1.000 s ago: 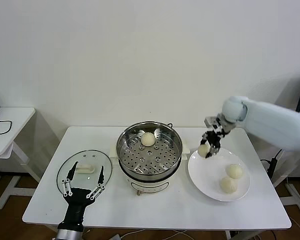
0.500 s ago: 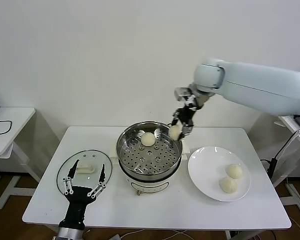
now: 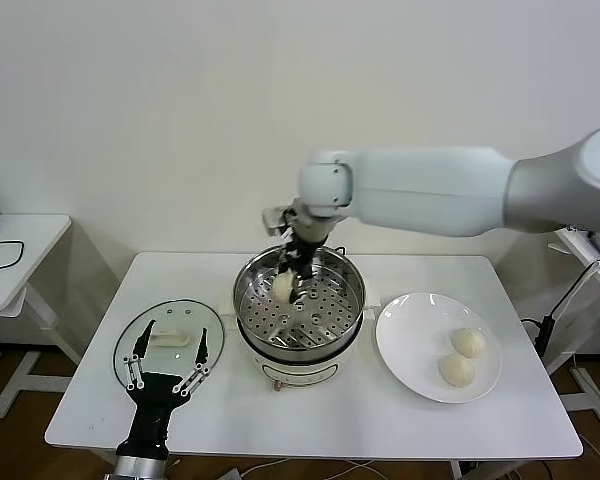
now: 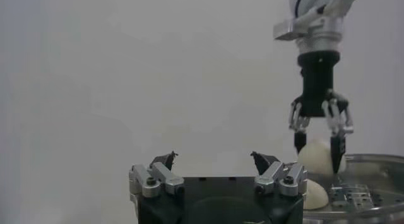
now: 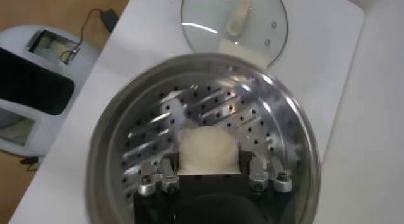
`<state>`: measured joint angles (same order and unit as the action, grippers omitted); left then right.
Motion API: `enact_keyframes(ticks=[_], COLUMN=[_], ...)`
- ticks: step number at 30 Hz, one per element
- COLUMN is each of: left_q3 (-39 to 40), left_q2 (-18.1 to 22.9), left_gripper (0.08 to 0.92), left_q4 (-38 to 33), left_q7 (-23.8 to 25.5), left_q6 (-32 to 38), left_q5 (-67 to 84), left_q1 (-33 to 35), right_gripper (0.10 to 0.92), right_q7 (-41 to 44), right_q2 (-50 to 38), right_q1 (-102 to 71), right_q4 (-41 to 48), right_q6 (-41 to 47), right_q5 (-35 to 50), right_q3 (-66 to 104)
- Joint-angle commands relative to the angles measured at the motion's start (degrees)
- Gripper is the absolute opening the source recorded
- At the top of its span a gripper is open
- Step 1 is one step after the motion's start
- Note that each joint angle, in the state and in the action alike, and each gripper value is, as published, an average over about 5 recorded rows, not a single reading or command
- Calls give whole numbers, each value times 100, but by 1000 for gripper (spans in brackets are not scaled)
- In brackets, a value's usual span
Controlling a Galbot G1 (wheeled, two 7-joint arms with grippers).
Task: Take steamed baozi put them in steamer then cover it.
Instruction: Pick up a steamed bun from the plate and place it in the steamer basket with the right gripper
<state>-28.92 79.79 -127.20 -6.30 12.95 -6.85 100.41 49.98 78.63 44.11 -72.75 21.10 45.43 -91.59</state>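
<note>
Baozi (image 3: pixel 283 286), clawed, now over steamer (image 3: pixel 350 300)

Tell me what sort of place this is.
Probably a lab or test room set up as a small kitchen: a plain white table against a bare wall, an electric steamer beside a plate of buns, and cables on the floor.

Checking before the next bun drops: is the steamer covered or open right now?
Open. The cover lies flat on the table, beside the steamer, whose perforated tray shows bare from above in the right wrist view.

Lab (bare wall (image 3: pixel 180 120), white tables (image 3: pixel 400 420))
</note>
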Motion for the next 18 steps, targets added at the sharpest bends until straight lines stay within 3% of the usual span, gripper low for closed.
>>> enact_keyframes(ticks=[1, 18], left_q3=[-17, -70], left_q2=[7, 3], left_gripper=[823, 823], left_q4=[4, 80], left_q7=[-11, -19], left_q6=[3, -25], left_q5=[1, 14], left_q1=[7, -47], right_gripper=[636, 666], right_q7=[-549, -656], right_q2=[511, 490], right_q1=[-423, -917], right_q4=[247, 490], right_q6=[243, 253], right_q5=[26, -151], right_q3=[-82, 49])
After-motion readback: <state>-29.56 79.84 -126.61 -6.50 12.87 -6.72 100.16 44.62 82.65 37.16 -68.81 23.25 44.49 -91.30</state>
